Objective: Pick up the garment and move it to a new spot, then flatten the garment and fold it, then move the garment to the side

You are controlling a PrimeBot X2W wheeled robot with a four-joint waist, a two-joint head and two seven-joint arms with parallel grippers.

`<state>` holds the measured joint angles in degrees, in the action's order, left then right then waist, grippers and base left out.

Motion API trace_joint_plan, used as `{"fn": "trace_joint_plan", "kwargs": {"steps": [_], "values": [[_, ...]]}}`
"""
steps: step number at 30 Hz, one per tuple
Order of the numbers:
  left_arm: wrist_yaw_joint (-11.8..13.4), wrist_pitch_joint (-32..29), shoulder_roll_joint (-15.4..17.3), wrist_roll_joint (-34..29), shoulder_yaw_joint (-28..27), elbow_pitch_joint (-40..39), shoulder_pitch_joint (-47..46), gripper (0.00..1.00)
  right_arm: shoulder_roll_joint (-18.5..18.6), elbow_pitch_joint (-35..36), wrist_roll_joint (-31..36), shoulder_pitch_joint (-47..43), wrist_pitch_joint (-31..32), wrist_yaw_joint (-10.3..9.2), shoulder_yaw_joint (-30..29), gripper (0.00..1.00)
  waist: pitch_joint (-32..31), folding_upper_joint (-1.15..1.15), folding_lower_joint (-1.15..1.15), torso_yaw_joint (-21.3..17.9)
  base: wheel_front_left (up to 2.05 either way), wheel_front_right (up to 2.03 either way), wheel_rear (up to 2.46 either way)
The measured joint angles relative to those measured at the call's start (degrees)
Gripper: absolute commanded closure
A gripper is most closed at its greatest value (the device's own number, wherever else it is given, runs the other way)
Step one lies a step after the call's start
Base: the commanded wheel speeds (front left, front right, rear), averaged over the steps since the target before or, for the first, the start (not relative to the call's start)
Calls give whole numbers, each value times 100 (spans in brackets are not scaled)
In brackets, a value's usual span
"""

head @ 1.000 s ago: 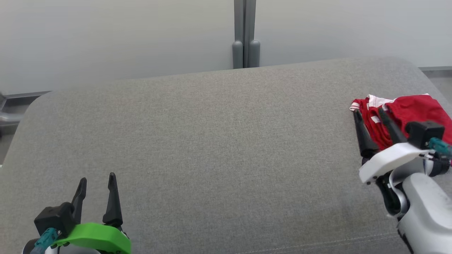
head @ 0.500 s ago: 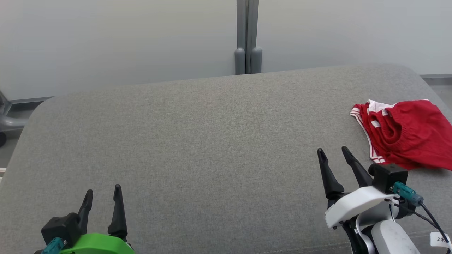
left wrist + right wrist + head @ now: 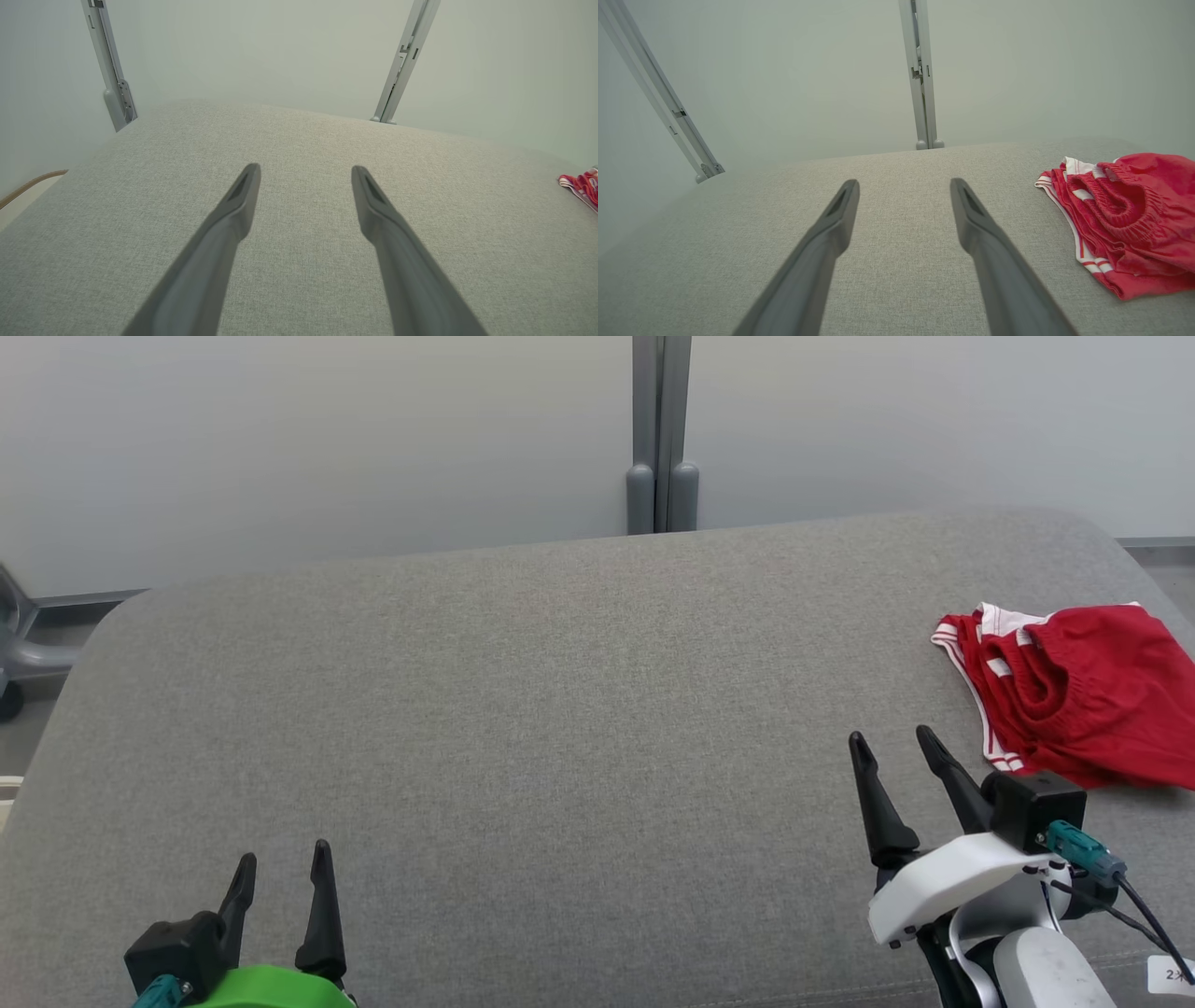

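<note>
Nearest, the left gripper (image 3: pixel 285 852) is hovering over the near left of the grey fabric-covered desk (image 3: pixel 560 709), jaws standing wide apart and holding nothing. The right gripper (image 3: pixel 890 735) is doing likewise at the near right. Just beyond it and to its right, the red garment (image 3: pixel 1083 695) with white trim is lying folded near the desk's right edge. Behind the far edge, pale wall panels (image 3: pixel 327 448) are meeting at a grey post (image 3: pixel 661 429).
</note>
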<state>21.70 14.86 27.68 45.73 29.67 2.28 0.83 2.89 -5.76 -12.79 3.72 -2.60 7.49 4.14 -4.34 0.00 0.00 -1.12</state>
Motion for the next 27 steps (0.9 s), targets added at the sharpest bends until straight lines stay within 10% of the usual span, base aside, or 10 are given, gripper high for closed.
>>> {"fn": "trace_joint_plan", "kwargs": {"steps": [20,21,27], "values": [[-59,0,-13,-62,112,55,7,0,-7,21,-125,-82,24,1,37,0,-46,0,0,67,0,0,0],[-71,0,-12,-73,131,56,7,100,-7,21,-127,-85,23,1,41,100,-51,0,0,70,0,0,0],[-108,-45,-227,9,225,266,79,100,-32,-241,-214,-301,52,1,31,100,-47,0,0,71,0,0,0]]}}
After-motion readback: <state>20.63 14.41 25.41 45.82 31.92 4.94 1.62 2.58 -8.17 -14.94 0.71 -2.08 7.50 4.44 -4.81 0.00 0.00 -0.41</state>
